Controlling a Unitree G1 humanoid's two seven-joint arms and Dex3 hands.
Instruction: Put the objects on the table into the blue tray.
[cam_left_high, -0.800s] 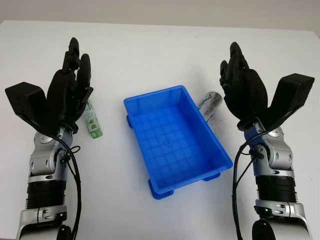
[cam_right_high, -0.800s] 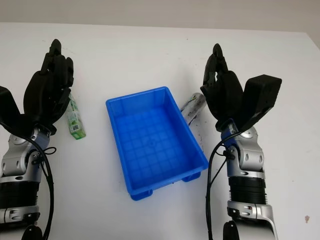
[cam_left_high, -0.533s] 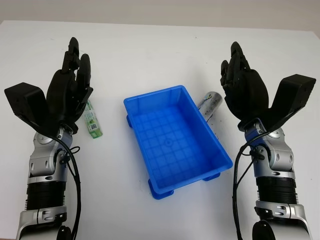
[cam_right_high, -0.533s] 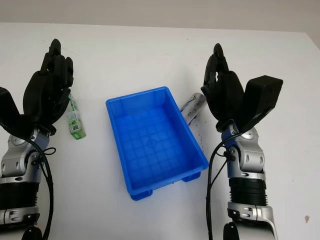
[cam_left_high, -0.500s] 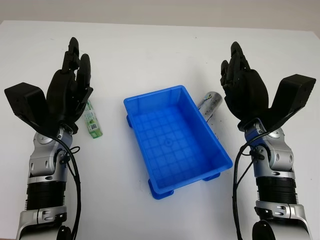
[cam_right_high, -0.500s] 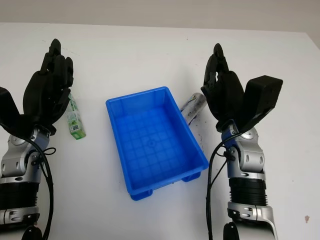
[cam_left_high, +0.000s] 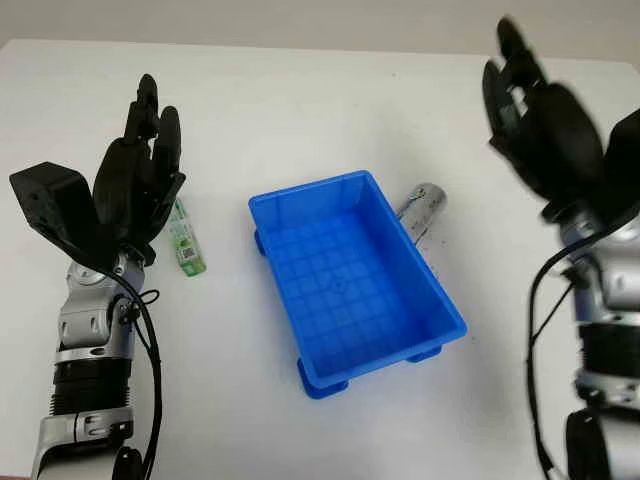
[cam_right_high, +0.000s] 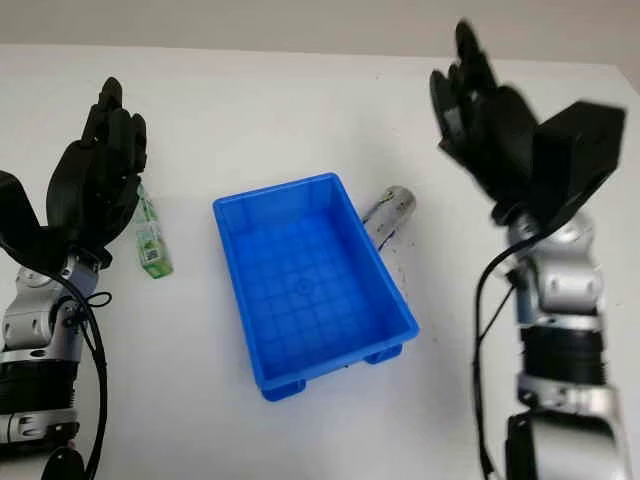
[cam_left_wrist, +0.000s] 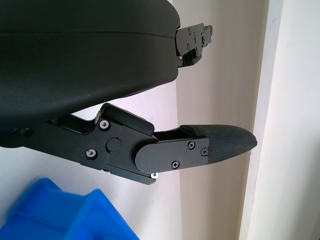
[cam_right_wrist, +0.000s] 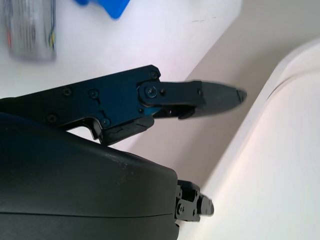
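Rectangular blue plastic tray (cam_left_high: 440, 300) seen mid-table, nothing inside yet. Small green-and-white carton (cam_left_high: 186, 240) lying flat, well left of tray, just beside black left hand (cam_left_high: 135, 190). Clear, silvery-looking cylindrical bottle (cam_left_high: 422, 207) found against tray's right wall. Both judged light; carton stiff-ish, best pinched across narrow sides; bottle probably slick and squashy, better taken mid-body. Left hand open, nothing held. Black right hand (cam_right_high: 500, 125) raised right of bottle, open too.
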